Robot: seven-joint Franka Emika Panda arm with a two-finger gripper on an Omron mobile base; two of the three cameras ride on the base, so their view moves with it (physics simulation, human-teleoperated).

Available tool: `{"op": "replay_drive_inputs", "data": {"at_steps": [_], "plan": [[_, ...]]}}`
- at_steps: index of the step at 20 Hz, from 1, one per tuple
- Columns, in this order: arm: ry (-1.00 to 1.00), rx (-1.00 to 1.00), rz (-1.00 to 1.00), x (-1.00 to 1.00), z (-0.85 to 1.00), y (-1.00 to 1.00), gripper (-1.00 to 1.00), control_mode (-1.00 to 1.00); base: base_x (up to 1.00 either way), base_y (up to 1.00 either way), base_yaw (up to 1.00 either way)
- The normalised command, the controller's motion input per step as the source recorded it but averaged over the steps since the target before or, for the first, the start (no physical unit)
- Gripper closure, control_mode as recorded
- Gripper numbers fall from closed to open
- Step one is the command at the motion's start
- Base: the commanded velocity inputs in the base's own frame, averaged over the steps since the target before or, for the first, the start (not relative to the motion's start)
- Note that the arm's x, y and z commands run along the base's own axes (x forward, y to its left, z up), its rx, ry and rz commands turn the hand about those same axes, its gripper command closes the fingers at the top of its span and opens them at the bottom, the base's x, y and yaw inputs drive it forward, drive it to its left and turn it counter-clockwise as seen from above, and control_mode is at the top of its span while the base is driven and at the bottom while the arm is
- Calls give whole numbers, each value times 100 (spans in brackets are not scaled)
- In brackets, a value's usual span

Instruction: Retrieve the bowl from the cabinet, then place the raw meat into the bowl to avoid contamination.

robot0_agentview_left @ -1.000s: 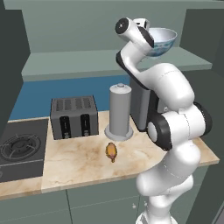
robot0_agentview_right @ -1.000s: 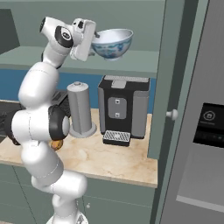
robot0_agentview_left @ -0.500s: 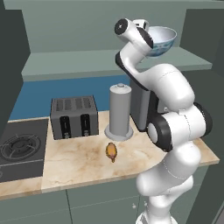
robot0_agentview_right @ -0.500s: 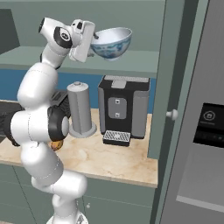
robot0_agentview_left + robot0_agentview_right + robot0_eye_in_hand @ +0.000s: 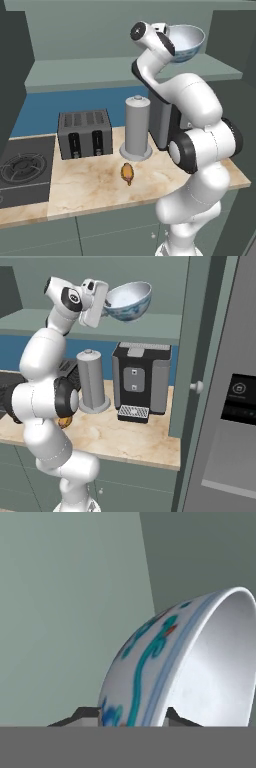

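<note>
Your gripper (image 5: 106,305) now clamped on bowl (image 5: 127,301) rim — jaws stood apart a second ago. Bowl sits tilted in cabinet (image 5: 100,35), rim between fingertips (image 5: 85,714), above shelf. Grasp step judged complete — raw meat (image 5: 127,172) waits on counter (image 5: 90,185) far below; lift out carefully.
</note>
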Motion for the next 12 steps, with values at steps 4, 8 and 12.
{"op": "replay_drive_inputs", "data": {"at_steps": [4,8,12], "plan": [[0,0,0,0,-6,0,100,-100,0,0,0],[0,0,0,0,-5,0,100,-100,0,0,0],[0,0,0,0,-1,0,100,-100,0,0,0]]}}
